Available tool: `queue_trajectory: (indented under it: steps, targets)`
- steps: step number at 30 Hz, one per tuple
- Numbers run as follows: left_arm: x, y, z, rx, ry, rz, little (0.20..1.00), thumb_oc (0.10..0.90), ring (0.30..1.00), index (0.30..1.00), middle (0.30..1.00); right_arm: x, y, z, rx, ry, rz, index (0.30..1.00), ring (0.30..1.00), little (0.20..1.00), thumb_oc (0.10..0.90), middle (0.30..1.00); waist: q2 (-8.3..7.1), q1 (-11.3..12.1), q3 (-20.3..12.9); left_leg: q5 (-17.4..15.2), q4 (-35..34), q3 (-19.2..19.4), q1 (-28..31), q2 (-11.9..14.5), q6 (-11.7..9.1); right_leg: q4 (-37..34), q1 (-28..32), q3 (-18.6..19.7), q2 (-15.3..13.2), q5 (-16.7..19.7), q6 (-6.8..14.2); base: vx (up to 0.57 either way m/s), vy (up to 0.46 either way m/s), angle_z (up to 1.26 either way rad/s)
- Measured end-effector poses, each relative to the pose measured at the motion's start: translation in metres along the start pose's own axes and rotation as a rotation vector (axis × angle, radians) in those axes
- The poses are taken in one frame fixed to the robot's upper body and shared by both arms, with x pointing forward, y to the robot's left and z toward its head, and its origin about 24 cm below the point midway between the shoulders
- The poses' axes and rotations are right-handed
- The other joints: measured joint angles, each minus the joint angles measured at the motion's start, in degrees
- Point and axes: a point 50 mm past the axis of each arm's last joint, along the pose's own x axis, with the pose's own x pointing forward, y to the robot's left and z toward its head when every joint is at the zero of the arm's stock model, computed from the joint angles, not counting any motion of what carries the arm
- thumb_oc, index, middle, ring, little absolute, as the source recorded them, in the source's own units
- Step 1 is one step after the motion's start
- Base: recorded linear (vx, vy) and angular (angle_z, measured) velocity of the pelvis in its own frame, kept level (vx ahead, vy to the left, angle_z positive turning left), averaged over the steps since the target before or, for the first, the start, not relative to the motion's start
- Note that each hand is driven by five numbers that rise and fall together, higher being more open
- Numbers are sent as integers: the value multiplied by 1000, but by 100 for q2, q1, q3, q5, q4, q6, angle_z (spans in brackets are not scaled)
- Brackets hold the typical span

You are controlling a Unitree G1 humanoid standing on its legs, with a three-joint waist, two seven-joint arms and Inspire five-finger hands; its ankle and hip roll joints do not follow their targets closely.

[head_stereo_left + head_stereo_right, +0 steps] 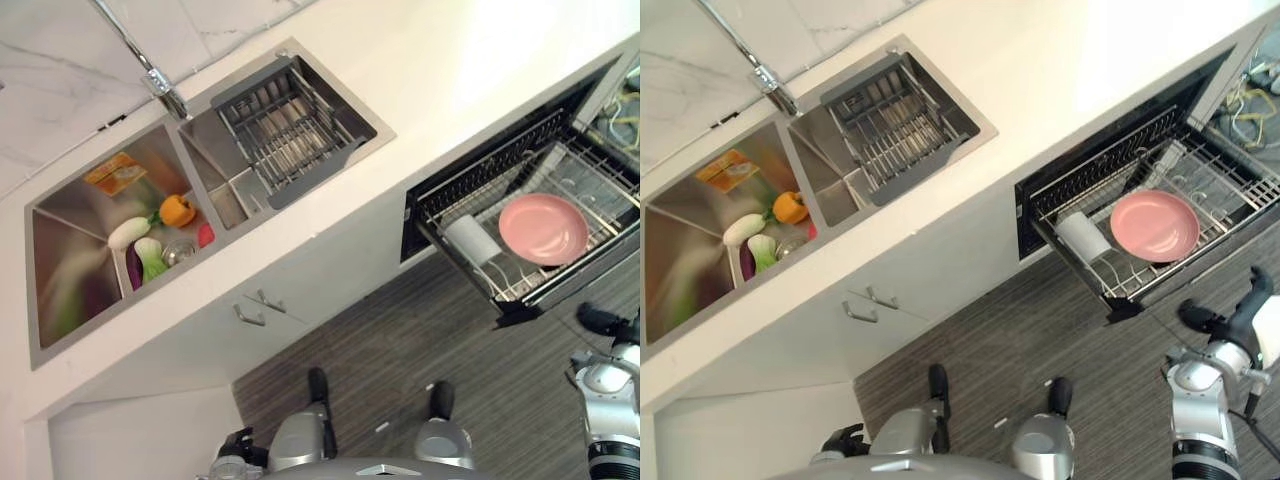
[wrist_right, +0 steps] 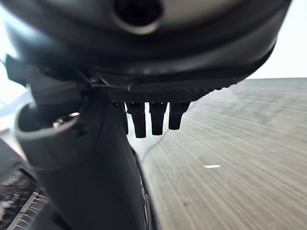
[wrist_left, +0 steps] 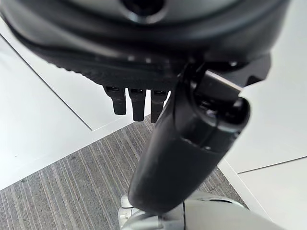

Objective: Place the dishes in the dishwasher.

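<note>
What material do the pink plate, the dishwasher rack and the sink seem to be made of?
The pink plate looks like glazed ceramic or smooth plastic: an even matte-to-satin pink with a soft sheen; the look leaves it open. The dishwasher rack seems to be metal wire, thin bright rods in a grid. The sink appears to be brushed stainless steel, grey, with blurred reflections on its walls.

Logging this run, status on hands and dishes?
Both robot hands open, empty: left, right. Pink plate and white cup lie in the pulled-out dishwasher rack. Nothing in the way.

Plate (image 1: 543, 229) and cup (image 1: 471, 240) lie side by side in the dishwasher rack (image 1: 600, 175), right of the sink (image 1: 75, 200).
</note>
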Motion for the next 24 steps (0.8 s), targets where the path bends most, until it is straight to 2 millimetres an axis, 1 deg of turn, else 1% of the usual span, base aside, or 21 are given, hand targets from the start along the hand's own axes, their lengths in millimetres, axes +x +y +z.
queue_trajectory:
  steps: [2,3,4,5,6,7,8,9,10,11,12,13,16,17,18,19,20,21,22,23,24]
  targets:
    - [-1,-6,-1,11,-3,-18,900,800,900,900,900,2,3,-3,-45,14,28,300,300,300,400,300,187,-20,50,1,-27,4,-6,-53,3,-3,-2,-1,-57,4,41,-12,34,0]
    - [-2,-8,-2,18,-1,-28,900,800,900,900,900,7,5,0,-78,12,38,300,300,300,400,300,243,-61,71,-3,-25,17,-1,-72,4,-2,-5,14,-84,19,62,0,0,0]
    - [-2,-8,-2,18,-1,-28,900,800,900,900,900,7,5,0,-78,12,38,300,300,300,400,300,243,-61,71,-3,-25,17,-1,-72,4,-2,-5,14,-84,19,62,0,0,0]
    - [-3,-9,-4,21,2,-30,900,800,900,900,900,10,10,6,-89,0,51,300,300,300,400,300,301,-31,59,-2,-28,4,1,-100,10,-3,8,-4,-100,22,69,0,0,0]
    - [-3,-9,-4,21,2,-30,900,800,900,900,900,10,10,6,-89,0,51,300,300,300,400,300,301,-31,59,-2,-28,4,1,-100,10,-3,8,-4,-100,22,69,-9,1,4]
    - [-3,-9,-7,21,0,-32,900,800,900,900,900,18,17,21,-72,-11,45,300,300,300,400,300,314,15,61,4,-27,-3,0,-102,18,-4,10,-3,-103,29,76,-9,-6,6]
    - [-3,-9,-7,23,-2,-35,900,800,900,900,900,28,19,31,-110,-8,38,300,300,300,400,300,318,99,58,17,-25,-31,0,-103,33,-4,28,-32,-101,30,76,-9,-6,6]
    - [-3,-9,-7,23,-2,-35,900,800,900,900,900,28,19,31,-110,-8,38,300,300,300,400,300,318,99,58,17,-25,-31,0,-103,33,-4,28,-32,-101,30,76,4,-25,9]
    - [-4,-11,-8,44,-8,-46,900,800,900,900,900,39,18,38,-152,9,25,300,300,300,400,300,340,200,42,28,-24,-56,-14,-111,45,-3,40,-60,-101,37,69,10,-18,4]
    - [-4,-11,-8,44,-8,-46,900,800,900,900,900,39,18,38,-152,9,25,300,300,300,400,300,340,200,42,28,-24,-56,-14,-111,45,-3,40,-60,-101,37,69,1,-28,8]
    - [-6,-13,-12,57,-10,-56,900,800,900,900,900,46,21,45,-198,19,27,300,300,300,400,300,366,237,21,30,-26,-78,-7,-119,48,-2,80,-123,-103,49,55,-6,-17,24]
    - [-7,-15,-14,77,-19,-70,900,800,900,900,900,55,17,47,-267,43,24,300,300,300,400,300,375,324,14,55,-23,-200,43,-130,56,-2,207,-233,-100,42,43,-6,-17,24]
    - [-7,-16,-16,79,-15,-77,900,800,900,900,900,57,17,51,-313,26,51,300,300,300,400,300,397,393,-2,83,-23,-319,15,-125,51,-4,253,-346,-83,28,31,21,-38,30]
    - [-8,-16,-18,79,-10,-81,900,800,900,900,900,58,21,62,-336,-13,72,300,300,300,400,300,407,485,-9,99,-21,-375,-2,-124,56,-3,292,-419,-65,27,30,-3,-7,10]
    - [-8,-16,-18,79,-10,-81,900,800,900,900,900,58,21,62,-336,-13,72,300,300,300,400,300,407,485,-9,99,-21,-375,-2,-124,56,-3,292,-419,-65,27,30,15,-37,42]
    - [-8,-16,-21,80,-3,-81,900,800,900,900,900,62,19,68,-394,-56,84,300,300,300,400,300,421,546,-39,111,-28,-533,51,-153,52,-4,477,-597,-73,-9,32,36,-71,51]
    - [-9,-15,-25,80,5,-84,900,800,900,900,900,66,22,86,-405,-96,91,300,300,300,400,300,448,614,-85,70,-30,-654,7,-166,3,-3,559,-722,-49,-17,35,36,-71,51]
    - [-9,-15,-25,80,5,-84,900,800,900,900,900,66,22,86,-405,-96,91,300,300,300,400,300,448,614,-85,70,-30,-654,7,-166,3,-3,559,-722,-49,-17,35,37,-86,52]
    - [-9,-14,-29,83,13,-83,900,800,900,900,900,71,22,95,-453,-91,96,300,300,300,400,300,405,728,-171,12,-31,-815,-14,-192,34,-1,686,-957,-44,-54,34,19,-45,33]
    - [-9,-14,-29,83,13,-83,900,800,900,900,900,71,22,95,-453,-91,96,300,300,300,400,300,405,728,-171,12,-31,-815,-14,-192,34,-1,686,-957,-44,-54,34,36,-91,79]
    - [-11,-12,-38,85,41,-84,900,800,900,900,900,74,20,93,-480,-69,104,472,472,472,515,472,364,977,-499,-8,-30,-987,-69,-229,36,-2,782,-1179,-42,-105,52,17,-46,46]
